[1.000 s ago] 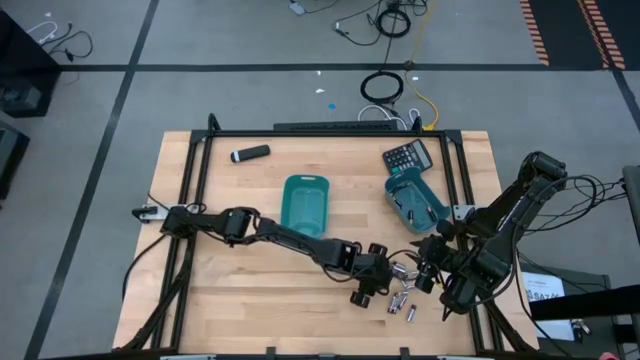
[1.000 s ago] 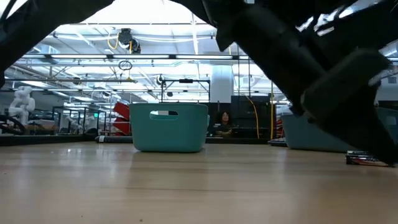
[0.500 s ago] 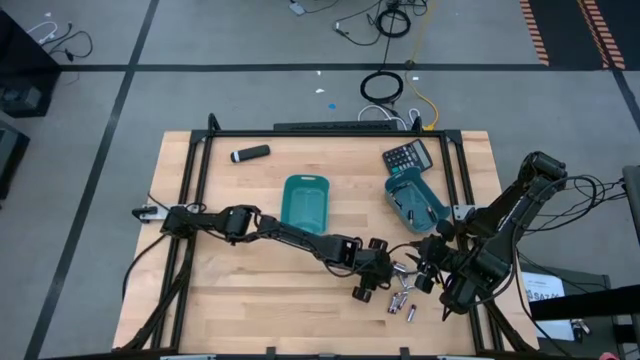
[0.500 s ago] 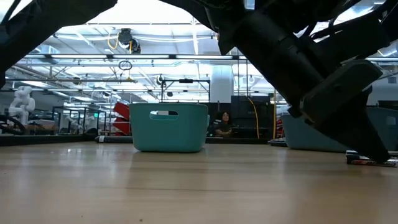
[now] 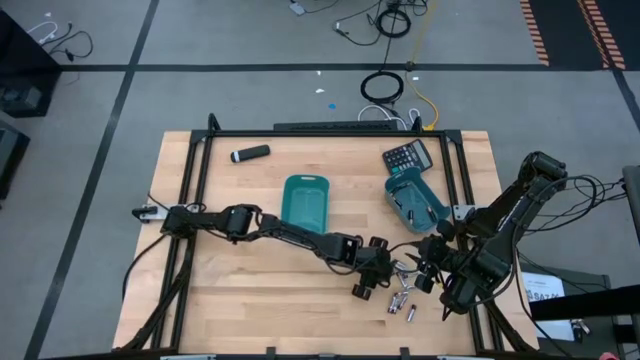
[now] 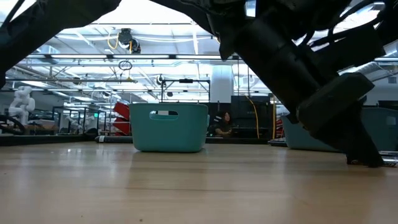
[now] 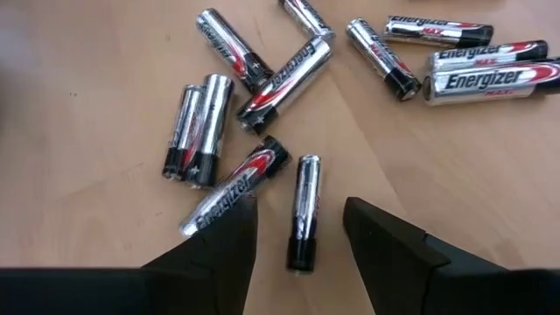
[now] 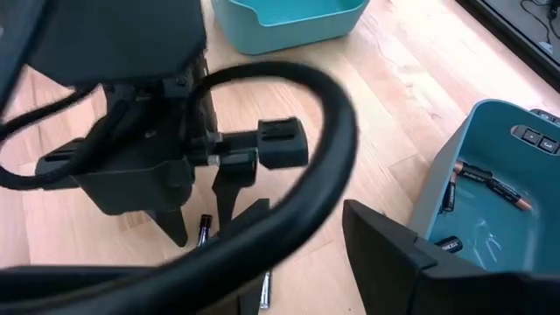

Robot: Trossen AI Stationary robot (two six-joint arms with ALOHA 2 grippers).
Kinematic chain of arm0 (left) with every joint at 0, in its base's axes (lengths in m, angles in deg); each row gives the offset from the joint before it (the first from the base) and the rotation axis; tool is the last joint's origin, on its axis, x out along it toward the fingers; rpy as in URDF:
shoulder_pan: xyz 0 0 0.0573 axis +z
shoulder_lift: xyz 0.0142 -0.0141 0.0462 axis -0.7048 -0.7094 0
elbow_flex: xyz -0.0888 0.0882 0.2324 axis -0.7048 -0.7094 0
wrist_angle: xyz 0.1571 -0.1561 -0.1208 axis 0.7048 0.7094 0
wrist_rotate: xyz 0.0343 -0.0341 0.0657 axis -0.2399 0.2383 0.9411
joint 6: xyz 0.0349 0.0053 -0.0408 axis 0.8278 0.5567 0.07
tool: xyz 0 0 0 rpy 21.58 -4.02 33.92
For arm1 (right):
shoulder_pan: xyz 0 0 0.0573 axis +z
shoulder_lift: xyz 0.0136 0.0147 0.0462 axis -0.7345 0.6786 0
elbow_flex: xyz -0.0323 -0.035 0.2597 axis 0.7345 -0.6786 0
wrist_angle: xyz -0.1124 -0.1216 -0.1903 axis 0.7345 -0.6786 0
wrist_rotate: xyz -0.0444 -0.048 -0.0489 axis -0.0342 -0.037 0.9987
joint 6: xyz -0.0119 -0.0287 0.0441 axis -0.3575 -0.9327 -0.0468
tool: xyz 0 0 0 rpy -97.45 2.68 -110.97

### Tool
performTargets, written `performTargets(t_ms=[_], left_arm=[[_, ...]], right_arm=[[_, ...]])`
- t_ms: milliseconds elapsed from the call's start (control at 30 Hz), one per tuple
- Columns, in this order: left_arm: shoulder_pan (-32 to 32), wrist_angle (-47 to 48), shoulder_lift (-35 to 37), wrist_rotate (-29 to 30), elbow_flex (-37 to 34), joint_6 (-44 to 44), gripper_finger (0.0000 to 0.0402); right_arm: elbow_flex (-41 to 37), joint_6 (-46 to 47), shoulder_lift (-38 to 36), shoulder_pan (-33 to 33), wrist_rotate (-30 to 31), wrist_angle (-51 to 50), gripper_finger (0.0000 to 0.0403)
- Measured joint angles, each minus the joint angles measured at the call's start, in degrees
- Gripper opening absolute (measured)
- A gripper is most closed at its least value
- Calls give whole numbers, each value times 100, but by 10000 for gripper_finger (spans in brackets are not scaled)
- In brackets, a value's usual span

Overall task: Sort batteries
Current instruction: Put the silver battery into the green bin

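**Battery pick lining up**

Left gripper (image 7: 300,229) hangs low with fingers apart and empty, straddling 1 slim cell (image 7: 303,210) at the near edge of the scattered batteries (image 7: 350,61). Best bet: centre on that cell, drop straight, close without nudging its neighbour. Left arm reaches long across the table (image 5: 250,300). Right gripper (image 5: 428,272) waits just beside the pile; its grip is unclear. Teal bin (image 8: 490,188) already holds several cells.

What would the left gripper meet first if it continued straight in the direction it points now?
Probably the small battery lying lengthwise in line with the gap between the open fingers of the left gripper. Behind it lies the rest of the loose batteries on the table; depth is uncertain.
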Motion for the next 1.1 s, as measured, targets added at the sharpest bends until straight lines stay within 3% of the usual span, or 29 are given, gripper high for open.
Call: performTargets(t_ms=[200, 500, 700, 1100], left_arm=[[0, 69, -13, -35, 3, 123, 171], [0, 285, -18, -301, 3, 267, 27], [0, 421, -13, -299, 30, 215, 24], [91, 1724, 106, -90, 528, 110, 24]], right_arm=[[-2, 35, 2, 0, 0, -6, 137], [0, 37, 0, 0, 0, -6, 137], [-2, 38, 2, 0, 0, -5, 137], [-2, 34, -265, 4, -102, -210, 137]])
